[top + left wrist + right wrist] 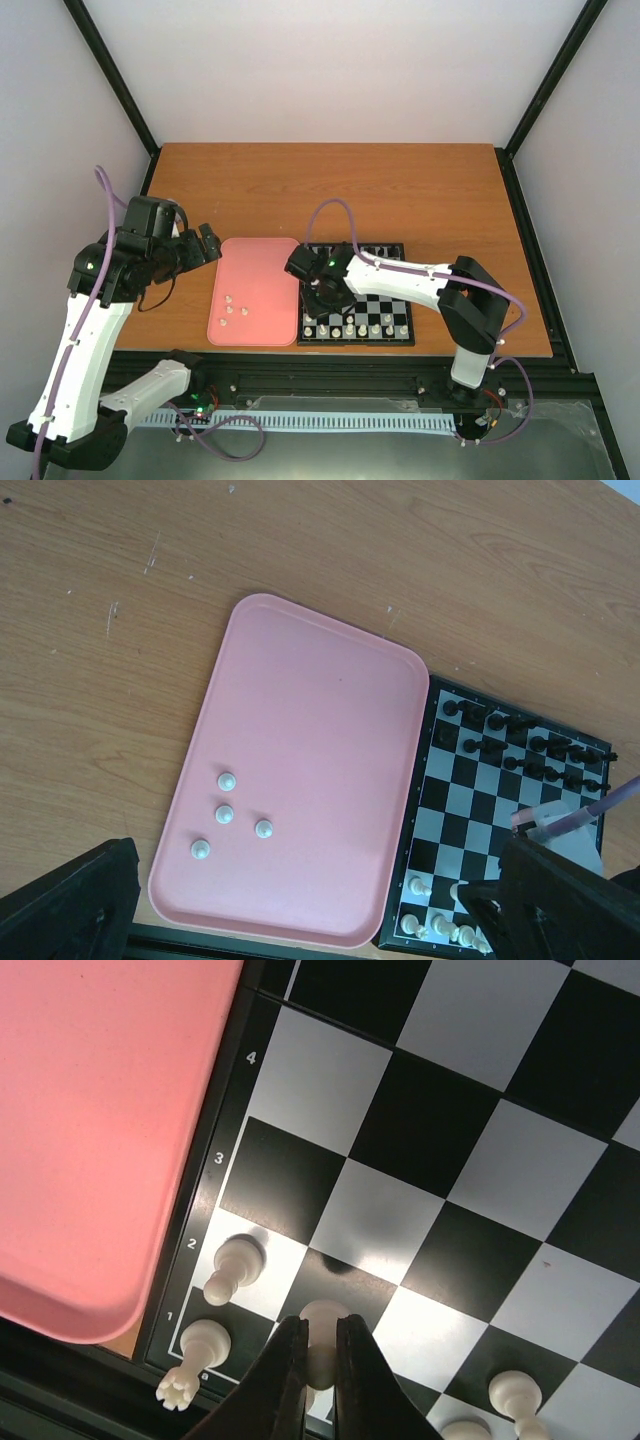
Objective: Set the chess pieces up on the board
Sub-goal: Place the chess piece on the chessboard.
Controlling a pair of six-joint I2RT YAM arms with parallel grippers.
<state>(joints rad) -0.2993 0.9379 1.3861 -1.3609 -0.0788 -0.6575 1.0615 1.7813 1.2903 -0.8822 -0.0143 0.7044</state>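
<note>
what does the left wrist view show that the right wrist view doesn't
Only the left wrist view: the whole pink tray with four white pieces lying on it, the black pieces lined along the far side of the board, and the wooden table. Only the right wrist view: the right claw shut on a white piece near the board's corner, and the row numbers on its border. Both: the tray's edge beside the board, and standing white pieces on the near rows.
</note>
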